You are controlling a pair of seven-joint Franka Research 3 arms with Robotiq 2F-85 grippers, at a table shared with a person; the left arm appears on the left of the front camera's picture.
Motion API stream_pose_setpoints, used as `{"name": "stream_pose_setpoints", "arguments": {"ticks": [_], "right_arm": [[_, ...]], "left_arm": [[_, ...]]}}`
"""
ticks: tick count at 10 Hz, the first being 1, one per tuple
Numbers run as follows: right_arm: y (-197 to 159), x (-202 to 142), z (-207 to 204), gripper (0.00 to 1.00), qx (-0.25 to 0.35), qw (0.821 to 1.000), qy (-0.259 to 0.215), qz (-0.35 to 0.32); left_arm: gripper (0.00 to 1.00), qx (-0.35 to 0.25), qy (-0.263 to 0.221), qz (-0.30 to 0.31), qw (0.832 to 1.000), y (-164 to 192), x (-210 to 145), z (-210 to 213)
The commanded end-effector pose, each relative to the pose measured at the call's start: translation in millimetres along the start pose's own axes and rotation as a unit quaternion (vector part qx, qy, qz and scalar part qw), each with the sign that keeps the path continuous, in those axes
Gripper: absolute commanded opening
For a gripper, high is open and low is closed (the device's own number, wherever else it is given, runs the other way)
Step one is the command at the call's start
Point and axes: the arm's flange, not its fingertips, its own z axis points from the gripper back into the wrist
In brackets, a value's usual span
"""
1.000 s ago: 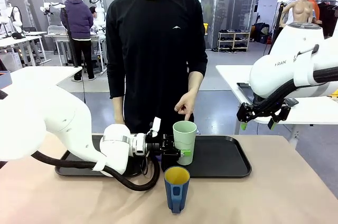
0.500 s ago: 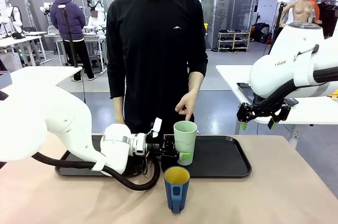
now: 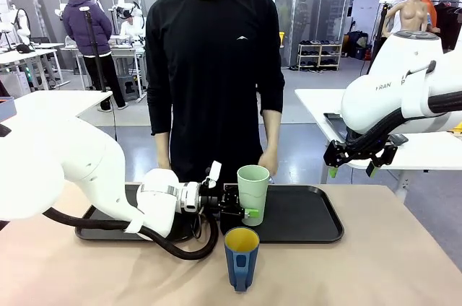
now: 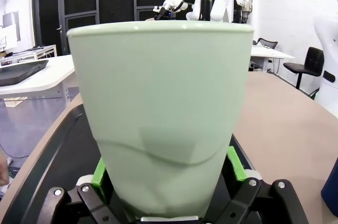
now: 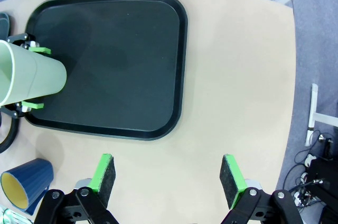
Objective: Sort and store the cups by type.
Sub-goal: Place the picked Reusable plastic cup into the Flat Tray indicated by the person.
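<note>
The tall mint-green tumbler [image 3: 253,190] stands upright on the left part of a black tray [image 3: 303,212]. My left gripper [image 3: 249,201] lies level around its lower half. In the left wrist view the tumbler [image 4: 163,113] rises between the green pads [image 4: 236,163], which stand wide at its sides, open. From above, the tumbler [image 5: 29,76] has one pad on each side. The dark-blue mug [image 3: 241,255] with a yellow inside stands on the bare table nearer me, handle toward the camera. My right gripper [image 3: 352,169] hangs open and high over the table's right side, holding nothing [image 5: 169,179].
A second black tray [image 3: 108,230] lies to the left, partly under my left arm. A person in black stands at the far edge, one hand [image 3: 268,165] just behind the tumbler. The right part of the tray [image 5: 121,49] and the table to its right are bare.
The person's hand has drawn back from over the tumbler toward the body. My left gripper's pads have eased outward off the tumbler. The right arm has stayed still.
</note>
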Motion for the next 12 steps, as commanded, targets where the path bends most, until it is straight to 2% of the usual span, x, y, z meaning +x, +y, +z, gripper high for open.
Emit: {"name": "stream_pose_setpoints", "arguments": {"ticks": [1,3,9,12], "right_arm": [[-1.2,0.0,0.7,1.0,0.0,1.0,-0.001,-0.004],[-1.2,0.0,0.7,1.0,0.0,1.0,-0.001,-0.004],[-1.2,0.0,0.7,1.0,0.0,1.0,-0.001,-0.004],[-1.2,0.0,0.7,1.0,0.0,1.0,-0.001,-0.004]], "left_arm": [[1.0,0.007,0.021,-0.004,1.0,-9.9,9.3,9.0],[1.0,0.012,0.036,-0.005,0.999,-15.5,17.6,14.7],[1.0,0.033,0.122,-0.002,0.992,-39.8,49.1,44.8],[1.0,0.045,0.145,0.005,0.988,-47.8,60.9,60.4]]}}
